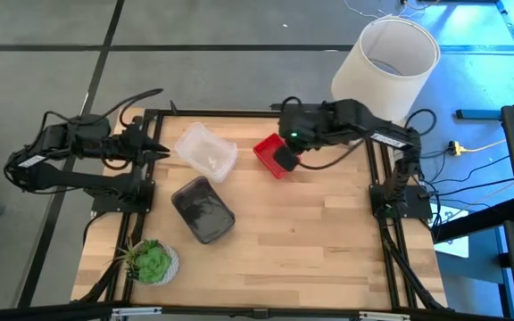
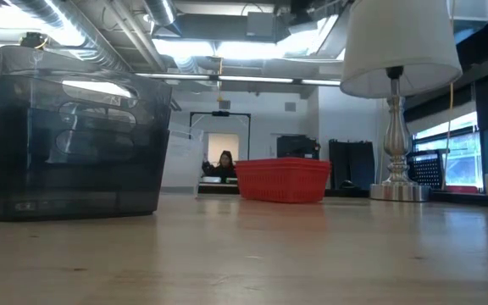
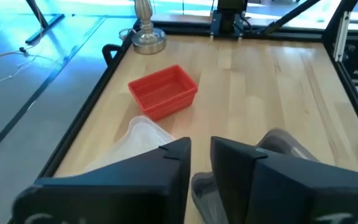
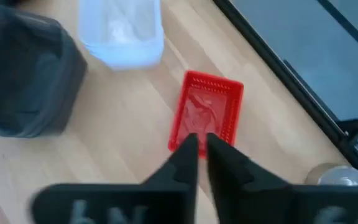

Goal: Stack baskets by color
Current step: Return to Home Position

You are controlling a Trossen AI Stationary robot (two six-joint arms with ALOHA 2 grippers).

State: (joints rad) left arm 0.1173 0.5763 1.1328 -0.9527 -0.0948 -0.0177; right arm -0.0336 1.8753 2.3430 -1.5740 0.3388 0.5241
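Dark grey baskets [image 2: 74, 135] loom closest in the low view, nested on the desk [image 1: 310, 241]; clear baskets [image 1: 205, 150] and red baskets [image 1: 264, 147] sit farther back. Stacking looks finished. Right claw [image 4: 202, 140] hovers over the red stack, nearly clenched, empty; it should lift clear and fold home. Left claw [image 3: 201, 146], also nearly clenched on nothing, waits at the desk's edge. Basket counts per stack cannot be read.
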